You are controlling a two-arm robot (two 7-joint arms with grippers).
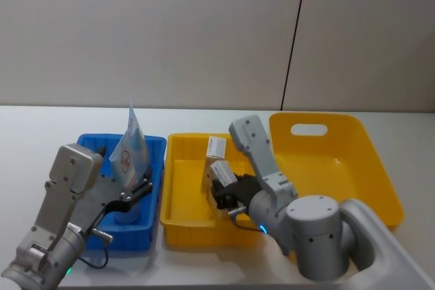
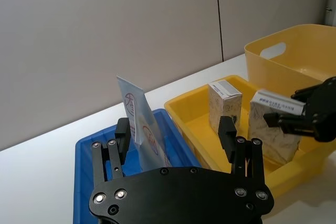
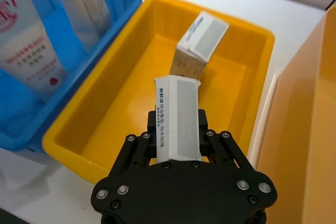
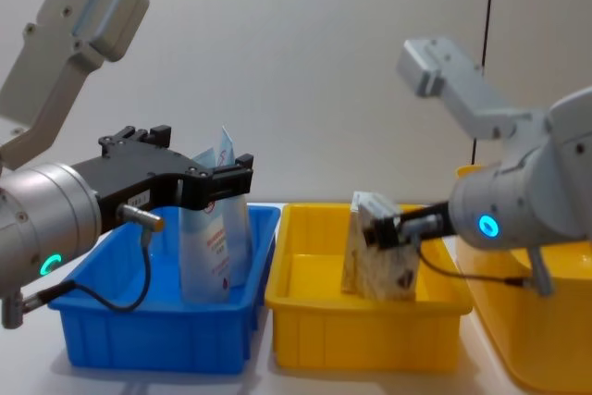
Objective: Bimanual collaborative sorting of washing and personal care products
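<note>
Here, the largest thing on the counter is the deep yellow tub with a handle slot, on the robot's right. Just beside it to the left sits the shallow yellow bin, and next to that, on the left, the blue bin.

A light-blue pouch with red print stands in the blue bin, its long axis close to vertical and its flat sealed edge pointing up, well above the rim. A second pouch stands by it in the same bin.

The left claw hangs over the blue bin at the height of the pouch's upper part. Its fingers are spread wide, and the pouch is just inside one of them; whether that finger touches it cannot be told.

The right claw reaches into the shallow yellow bin and is closed on a beige carton, pinching it near its white top. That carton has its long axis roughly vertical with a slight lean, top uppermost and lower part inside the bin. Just beside it, a second beige carton stands upright in the same bin, white top up.
</note>
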